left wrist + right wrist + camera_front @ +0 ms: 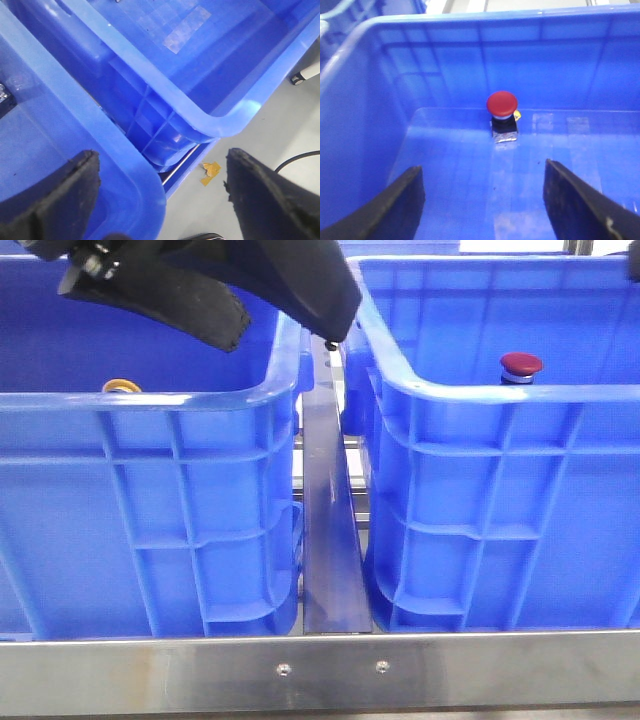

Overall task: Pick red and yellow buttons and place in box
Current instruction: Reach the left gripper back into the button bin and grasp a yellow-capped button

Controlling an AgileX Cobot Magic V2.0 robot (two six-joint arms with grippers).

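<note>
The red button [521, 365] stands inside the right blue crate [500, 500]. In the right wrist view the red button [501, 104] sits on its dark body on the crate floor [470, 200], near the far wall. My right gripper [482, 200] is open and empty, above that crate and short of the button. The yellow button [121, 386] just shows over the near rim of the left blue crate [150, 510]. My left gripper [285, 335] hangs high over the left crate's right rim. In the left wrist view it [162, 185] is open and empty, straddling a crate rim [140, 175].
A metal rail [328, 530] runs in the narrow gap between the two crates. A steel table edge [330, 670] runs along the front. The left wrist view shows grey floor with a scrap of yellow tape [211, 171] beyond the crates.
</note>
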